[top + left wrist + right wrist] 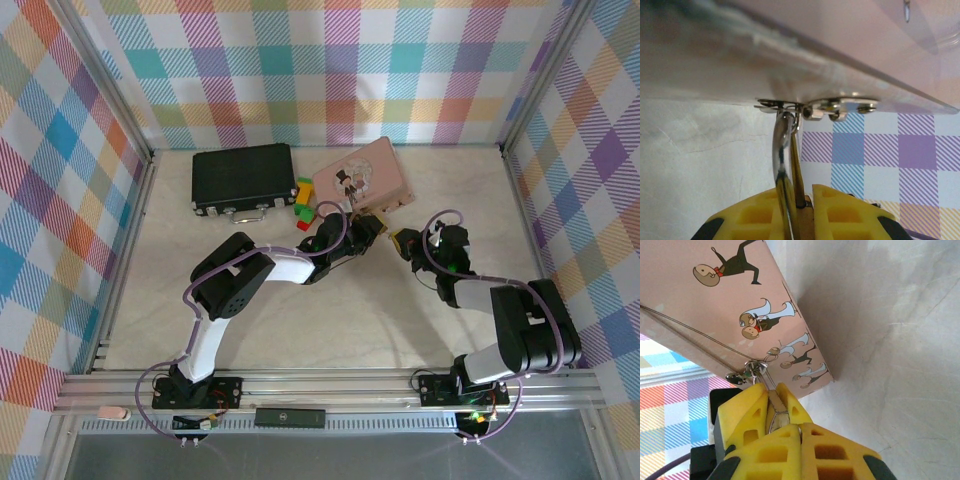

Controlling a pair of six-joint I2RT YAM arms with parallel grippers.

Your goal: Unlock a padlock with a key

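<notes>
The padlock (780, 154), one only, hangs by its thin silver loop from the clasp (815, 106) on the edge of the pink tin (840, 40). In the left wrist view its slim brass edge runs down beside the loop into the left gripper (799, 194).

The left gripper's yellow jaws stand narrow, closed on the padlock from both sides, with the loop rising at 12 o'clock from between them to the clasp.

From above, the table (300, 310) carries one pink tin (362, 178) at 12 o'clock and one black case (243, 178) at 10 o'clock. Between them sits a small cluster of coloured blocks (303, 200) in yellow, green and red, too bunched to count.

There are two arms. The left gripper (368, 228) sits at the tin's 6 o'clock edge, and the right gripper (405, 241) is just beside it, off the tin's 5 o'clock corner.

The right gripper (774, 395) has its jaws pressed together on one small flat metal piece that looks like the key (776, 412). Its tips point toward 11 o'clock at the clasp (752, 371) on the tin (715, 315) and stop just short of it.
</notes>
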